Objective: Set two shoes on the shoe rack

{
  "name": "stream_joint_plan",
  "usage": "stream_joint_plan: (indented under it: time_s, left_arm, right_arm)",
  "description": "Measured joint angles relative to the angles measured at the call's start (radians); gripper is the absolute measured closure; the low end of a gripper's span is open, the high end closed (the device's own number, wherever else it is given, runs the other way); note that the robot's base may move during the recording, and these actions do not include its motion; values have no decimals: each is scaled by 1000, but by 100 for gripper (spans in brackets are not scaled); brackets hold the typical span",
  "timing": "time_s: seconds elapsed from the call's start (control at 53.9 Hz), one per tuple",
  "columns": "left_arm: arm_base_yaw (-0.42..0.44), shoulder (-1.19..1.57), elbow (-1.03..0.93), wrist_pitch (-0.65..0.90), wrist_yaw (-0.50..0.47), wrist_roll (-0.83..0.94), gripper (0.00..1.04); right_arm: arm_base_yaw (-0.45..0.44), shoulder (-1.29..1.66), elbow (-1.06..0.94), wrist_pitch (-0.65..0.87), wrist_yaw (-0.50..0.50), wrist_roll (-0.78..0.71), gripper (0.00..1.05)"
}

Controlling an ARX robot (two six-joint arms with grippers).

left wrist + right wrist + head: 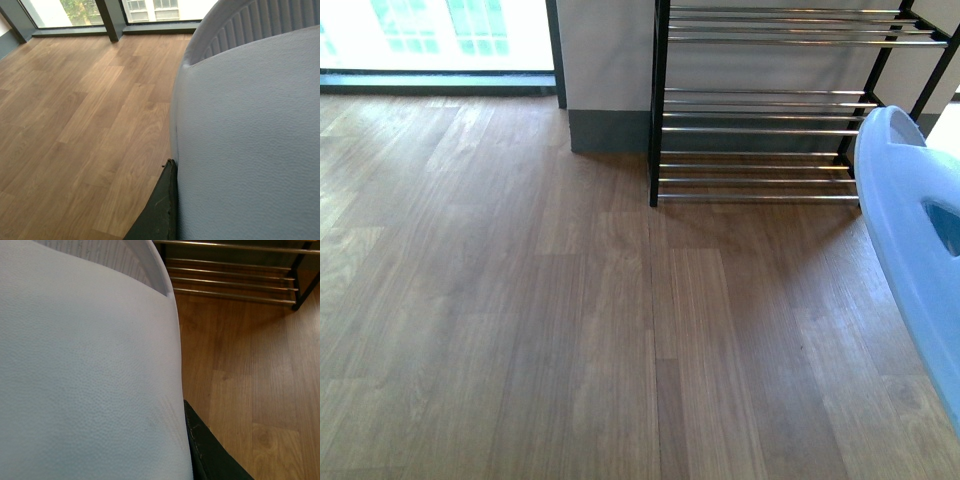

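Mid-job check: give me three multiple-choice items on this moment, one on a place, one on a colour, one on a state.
1. In the front view the shoe rack stands:
A) upper right, by the wall
B) lower left
C) mid-floor

2. The slide sandal at the right edge is:
A) black
B) pale blue
C) red

3. The rack's visible shelves:
A) hold sneakers
B) hold no shoe
C) hold a box

Answers:
1 A, it rises at upper right, against the wall.
2 B, its rubber shows pale blue.
3 B, no shoe lies on them.
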Motion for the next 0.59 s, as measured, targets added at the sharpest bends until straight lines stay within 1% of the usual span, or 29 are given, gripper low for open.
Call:
stream_joint_plan:
  time_s: [0.594]
  left_arm:
    - [0,0,0,0,0,0,103]
  right_arm:
    - [0,0,0,0,-2,0,103]
